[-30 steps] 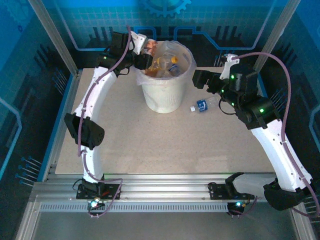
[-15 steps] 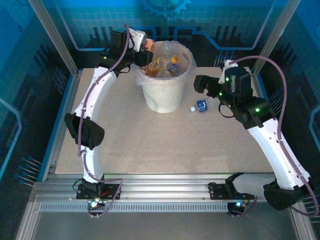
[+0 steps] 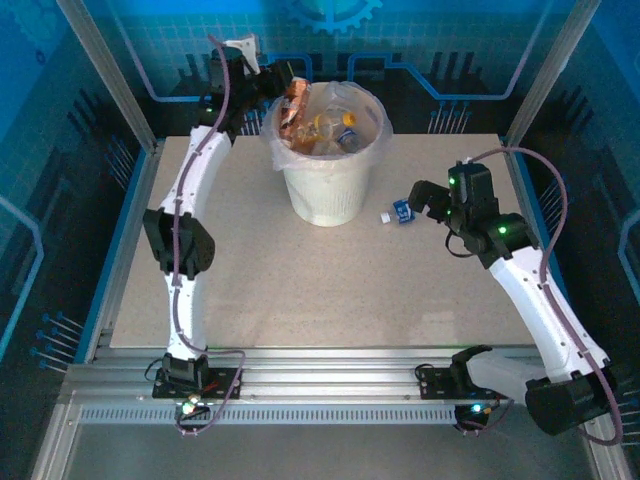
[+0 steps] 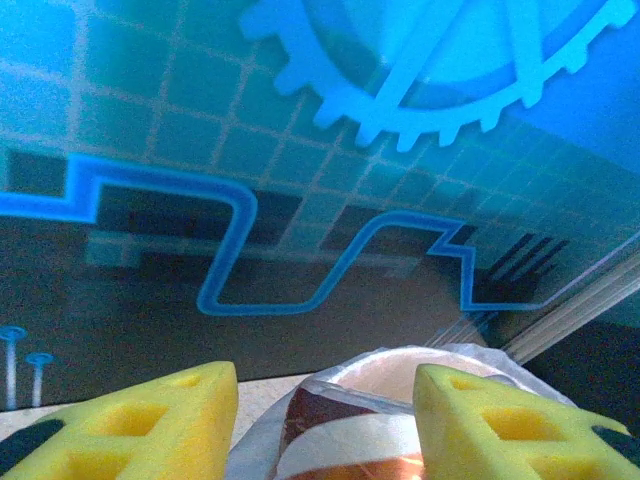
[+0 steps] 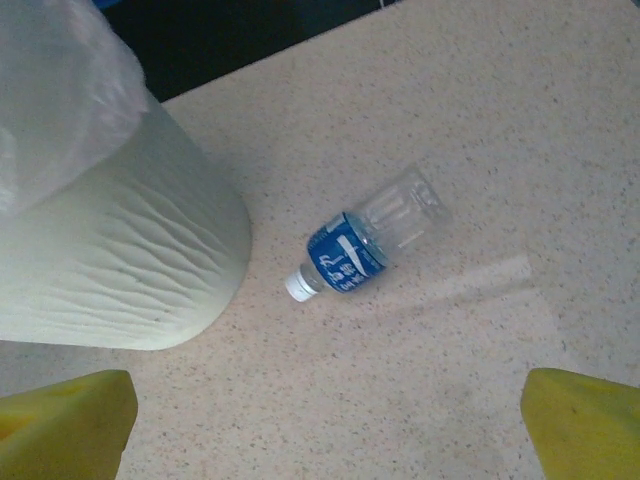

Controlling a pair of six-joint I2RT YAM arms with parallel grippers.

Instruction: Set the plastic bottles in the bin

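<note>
Right tool (image 5: 325,440) closer, spread over blue-labelled bottle (image 5: 365,245); left tool's (image 4: 325,420) grip unclear from wrist.

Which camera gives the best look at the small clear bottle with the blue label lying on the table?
The right wrist view: the small clear plastic bottle with the blue label lies whole and close, white cap toward the tall white bin. The top external view shows it tiny, beside the bin.
</note>
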